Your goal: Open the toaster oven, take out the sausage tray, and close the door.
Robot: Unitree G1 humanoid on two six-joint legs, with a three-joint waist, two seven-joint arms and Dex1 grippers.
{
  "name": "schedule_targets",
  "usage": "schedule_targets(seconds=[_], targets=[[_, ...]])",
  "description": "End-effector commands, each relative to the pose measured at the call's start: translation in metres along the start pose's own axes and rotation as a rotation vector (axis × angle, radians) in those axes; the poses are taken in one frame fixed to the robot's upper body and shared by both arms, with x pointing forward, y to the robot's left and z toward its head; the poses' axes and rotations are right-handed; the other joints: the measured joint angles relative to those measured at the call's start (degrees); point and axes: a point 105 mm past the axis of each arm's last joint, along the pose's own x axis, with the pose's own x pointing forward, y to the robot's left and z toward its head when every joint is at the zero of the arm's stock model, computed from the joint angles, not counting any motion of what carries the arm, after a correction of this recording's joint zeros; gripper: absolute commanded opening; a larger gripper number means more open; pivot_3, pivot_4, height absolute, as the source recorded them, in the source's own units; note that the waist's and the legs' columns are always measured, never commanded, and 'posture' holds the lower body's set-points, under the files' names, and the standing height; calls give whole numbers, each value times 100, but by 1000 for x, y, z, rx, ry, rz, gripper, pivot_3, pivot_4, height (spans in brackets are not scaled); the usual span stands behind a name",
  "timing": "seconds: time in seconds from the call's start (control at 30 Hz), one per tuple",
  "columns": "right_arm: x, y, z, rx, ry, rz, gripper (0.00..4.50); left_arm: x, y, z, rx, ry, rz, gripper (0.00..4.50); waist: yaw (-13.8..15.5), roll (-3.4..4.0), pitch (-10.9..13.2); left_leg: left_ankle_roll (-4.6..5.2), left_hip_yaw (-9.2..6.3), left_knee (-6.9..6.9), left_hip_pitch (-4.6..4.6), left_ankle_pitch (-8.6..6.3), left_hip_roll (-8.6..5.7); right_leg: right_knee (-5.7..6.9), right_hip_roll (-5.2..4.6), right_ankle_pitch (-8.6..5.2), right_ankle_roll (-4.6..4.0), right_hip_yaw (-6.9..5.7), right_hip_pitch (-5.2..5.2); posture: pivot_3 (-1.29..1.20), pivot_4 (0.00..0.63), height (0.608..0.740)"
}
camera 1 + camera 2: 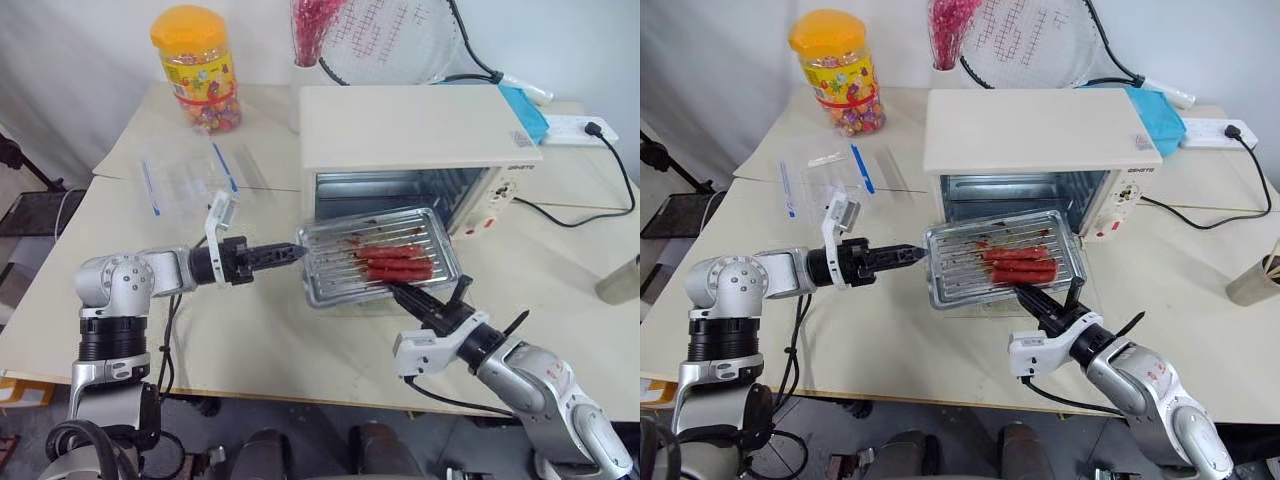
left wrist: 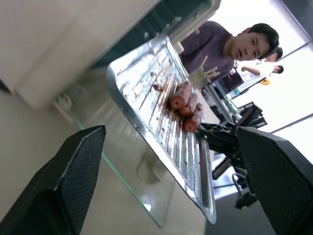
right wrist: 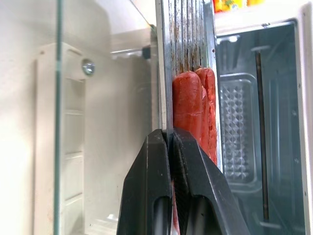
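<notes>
The right gripper had its two black fingers pinched tight on the near rim of the sausage tray, holding it in the air just outside the toaster oven, above the lowered glass door. The left gripper, fingers spread wide and empty, was at the tray's left edge.

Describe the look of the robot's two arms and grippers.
Both arms are silver-grey metal with rounded joints and black bands. The right arm carries small red markings. Each wrist bears a white bracket. The left gripper and the right gripper each have two slim black fingers, finely textured on the pads. Black cables run along both arms.
</notes>
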Motion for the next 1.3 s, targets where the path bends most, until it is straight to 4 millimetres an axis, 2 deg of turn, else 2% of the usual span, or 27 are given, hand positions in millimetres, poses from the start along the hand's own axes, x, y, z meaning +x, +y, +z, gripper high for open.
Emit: schedule_targets(seconds=[0.03,0.07,0.1,0.13,0.23,0.37,0.6,0.67,0.73,0.9,1.03,1.17,1.27,1.3], targets=[[-1,-18,13,-32,-80,-47,54,4,-11,-3,-86,9,-48,4500,-1,0,0,0,0,0,0,0,0,1,0,0,0,-1,0,0,150,740],[0,-19,14,-24,-92,-48,54,6,-12,-4,-127,3,-63,4500,-1,0,0,0,0,0,1,0,1,1,0,0,0,0,0,0,150,740],[1,-18,16,-18,-107,-37,0,9,-11,-7,-175,5,-76,4114,-1,0,0,0,0,1,1,0,1,2,0,0,0,-1,0,0,150,740],[3,-17,18,-3,-121,-32,0,14,-11,-10,-205,-1,-87,3990,0,0,0,0,0,1,1,0,1,1,1,0,0,-1,0,0,150,740],[4,-14,20,10,-140,-12,0,20,-10,-14,-251,-30,-97,3135,4,-5,2,0,0,3,2,0,1,3,0,0,0,-1,0,0,150,740],[3,-14,18,3,-140,-2,0,17,-12,-17,-259,-41,-88,1954,-6,-8,4,-2,1,4,3,0,2,2,-2,0,1,1,0,0,150,740],[2,-11,14,27,-141,26,0,8,-1,-26,-371,-36,-43,15,3,-8,4,-7,-1,4,7,2,1,3,-4,0,1,-2,1,0,150,740],[1,-10,14,56,-145,35,0,7,-1,-25,-401,-55,-54,15,4,-9,5,-7,-2,5,8,2,1,2,-6,0,1,-3,3,0,150,740],[-1,-12,13,137,-152,31,521,5,4,-24,-452,-106,-45,0,5,-9,5,-7,-2,5,8,2,0,2,-7,0,1,-5,3,0,150,740],[-7,-12,13,154,-190,66,2056,-8,6,-25,-576,-215,-78,0,-4,-11,5,-10,-5,4,12,1,5,1,-9,0,0,-6,5,0,150,740],[-23,-7,7,242,-210,109,2056,-33,15,-35,-611,-275,-54,0,12,-12,5,-11,-8,6,13,2,2,-2,-9,0,0,-13,13,0,150,740],[-38,-6,-16,355,-179,98,2056,-57,11,-48,-607,-301,-69,0,-26,-15,4,-10,-3,5,16,1,-4,-8,-11,0,0,-8,18,0,150,740],[-48,-6,-48,463,-113,75,1446,-78,-3,-64,-592,-301,-126,0,-64,-14,4,-11,0,3,22,2,3,-6,-3,0,-1,-5,19,0,150,740],[-51,-4,-55,464,-107,90,1107,-85,-6,-69,-591,-316,-127,0,-68,-13,4,-13,0,-1,24,3,7,-6,-2,-2,-3,-5,19,0,150,740]])
